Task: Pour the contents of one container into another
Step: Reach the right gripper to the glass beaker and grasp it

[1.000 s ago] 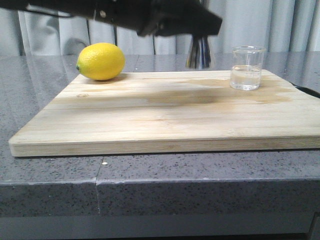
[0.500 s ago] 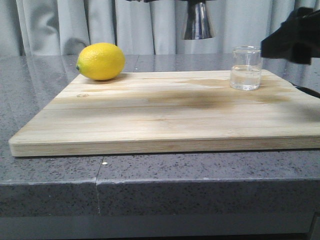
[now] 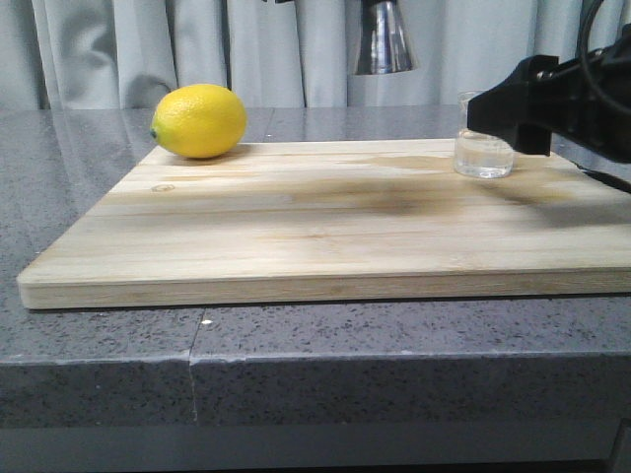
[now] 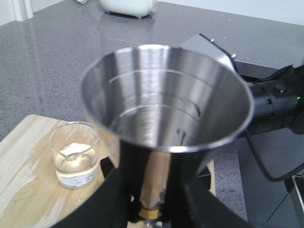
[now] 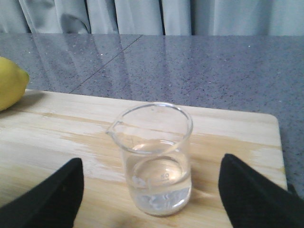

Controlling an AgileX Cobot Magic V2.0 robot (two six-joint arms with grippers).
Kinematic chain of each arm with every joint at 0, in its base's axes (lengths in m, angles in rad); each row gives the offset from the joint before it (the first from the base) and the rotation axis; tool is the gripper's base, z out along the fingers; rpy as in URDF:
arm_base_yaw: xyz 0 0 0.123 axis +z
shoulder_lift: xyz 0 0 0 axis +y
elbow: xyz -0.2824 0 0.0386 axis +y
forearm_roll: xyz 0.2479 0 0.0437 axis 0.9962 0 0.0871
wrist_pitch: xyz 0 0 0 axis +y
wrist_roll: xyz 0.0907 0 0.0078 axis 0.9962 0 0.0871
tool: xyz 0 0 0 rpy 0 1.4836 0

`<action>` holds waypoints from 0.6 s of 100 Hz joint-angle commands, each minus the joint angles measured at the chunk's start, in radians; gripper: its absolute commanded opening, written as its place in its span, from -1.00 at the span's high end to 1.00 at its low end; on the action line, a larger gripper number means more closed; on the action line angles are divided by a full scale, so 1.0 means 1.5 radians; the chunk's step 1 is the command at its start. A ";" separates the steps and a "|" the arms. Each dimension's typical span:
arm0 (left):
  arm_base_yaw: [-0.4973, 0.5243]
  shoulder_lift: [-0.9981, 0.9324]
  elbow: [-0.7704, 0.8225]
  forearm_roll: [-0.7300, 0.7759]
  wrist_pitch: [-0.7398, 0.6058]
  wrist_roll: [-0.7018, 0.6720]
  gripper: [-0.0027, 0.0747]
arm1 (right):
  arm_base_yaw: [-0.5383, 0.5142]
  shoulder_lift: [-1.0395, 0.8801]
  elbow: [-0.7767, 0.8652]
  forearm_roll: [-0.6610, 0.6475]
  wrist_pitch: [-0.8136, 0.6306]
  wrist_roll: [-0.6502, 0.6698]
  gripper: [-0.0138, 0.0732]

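Front view: small clear glass beaker (image 3: 483,148) with flared rim sits near wooden cutting board's (image 3: 325,222) far right corner, part-filled. Right gripper (image 5: 151,202) spread wide either side, not touching. Left gripper (image 4: 151,219) clamps shiny steel hourglass jigger (image 4: 166,118) at its gold waist, raised. Yellow lemon (image 3: 199,120) far left; grey speckled tabletop (image 3: 296,365) around.

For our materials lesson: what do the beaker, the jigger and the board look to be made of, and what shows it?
Beaker: clear glass, probably; the liquid and the board show through it.
Jigger: polished steel by its look, mirror-bright with reflections.
Board: pale wood, matte, with visible grain and darker damp-looking patches.
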 commanded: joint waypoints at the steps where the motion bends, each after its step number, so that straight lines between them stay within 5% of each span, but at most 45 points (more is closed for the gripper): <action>1: 0.001 -0.034 -0.021 -0.043 0.034 -0.008 0.98 | 0.001 0.005 -0.019 -0.003 -0.084 -0.005 -0.53; 60: 0.001 -0.034 -0.021 -0.039 0.068 -0.009 0.98 | -0.001 0.126 -0.054 -0.003 -0.196 -0.020 -0.53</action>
